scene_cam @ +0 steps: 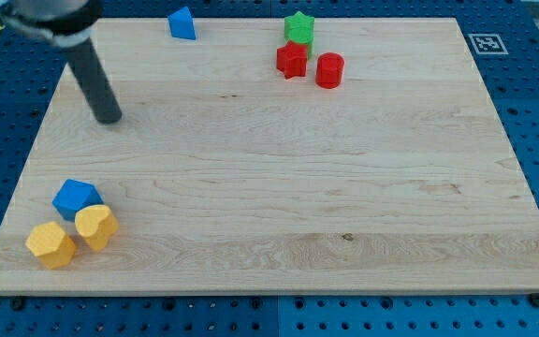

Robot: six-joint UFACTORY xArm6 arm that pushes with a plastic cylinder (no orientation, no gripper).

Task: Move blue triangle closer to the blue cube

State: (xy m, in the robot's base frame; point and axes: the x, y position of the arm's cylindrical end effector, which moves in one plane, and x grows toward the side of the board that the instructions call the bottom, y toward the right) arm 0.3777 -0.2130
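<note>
The blue triangle lies near the board's top edge, left of centre. The blue cube sits near the bottom left corner, touching a yellow heart-shaped block with a yellow hexagonal block beside them. My tip rests on the board at the upper left, below and to the left of the blue triangle and well above the blue cube, touching neither.
A green star block, a red star block and a red cylinder cluster near the top centre. The wooden board lies on a blue perforated table, with a marker tag at the view's top right.
</note>
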